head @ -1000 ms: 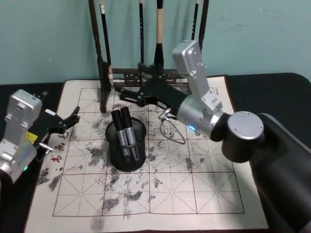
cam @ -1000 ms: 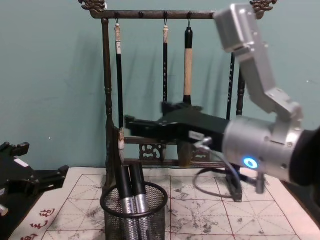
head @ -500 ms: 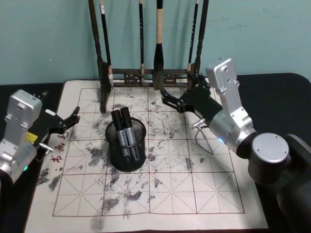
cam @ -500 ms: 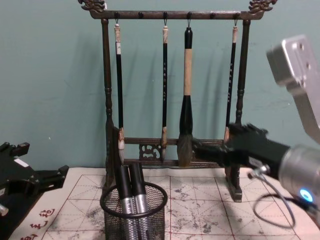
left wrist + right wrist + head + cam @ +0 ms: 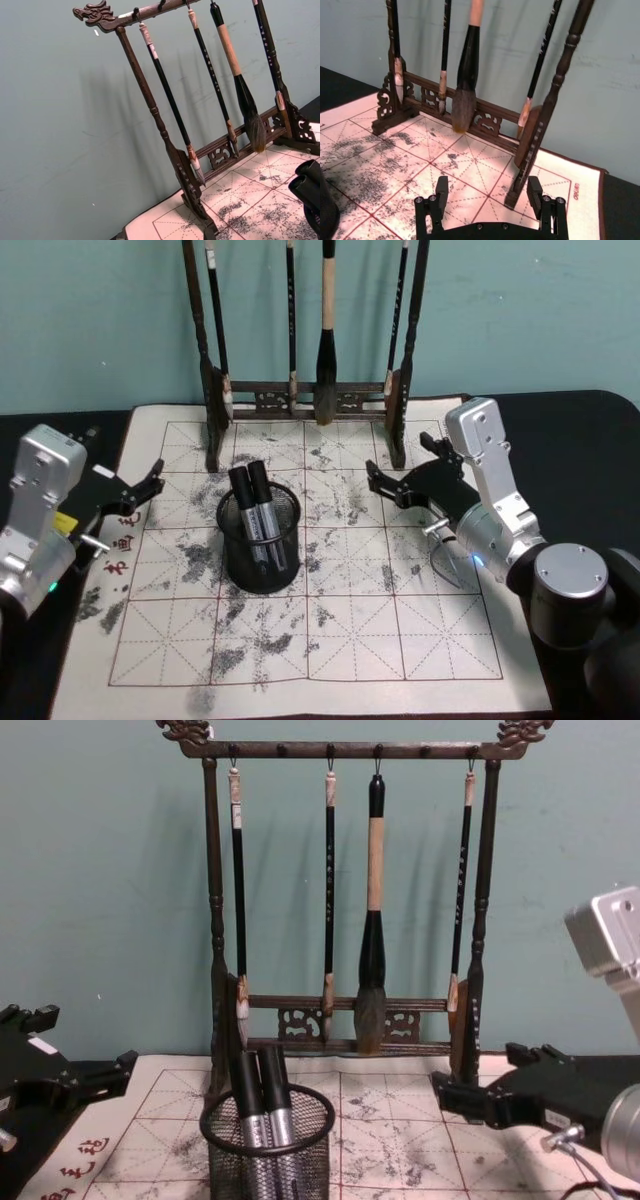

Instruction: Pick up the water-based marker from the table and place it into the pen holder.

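Lower parts of both markers (image 5: 262,520) hidden behind the mesh of the pen holder (image 5: 262,558); label text too small to read. Holder's base cut off by the lower edge in the chest view. Brush rack (image 5: 300,390) top cut off in the head view. Red characters on the mat (image 5: 350,580) edge not legible.

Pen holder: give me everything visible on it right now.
The pen holder is a round black wire-mesh cup with a solid black rim, standing upright on the stained grid mat, in front of the brush rack. Two markers with black caps and silver barrels lean inside it, side by side. No gripper touches it.
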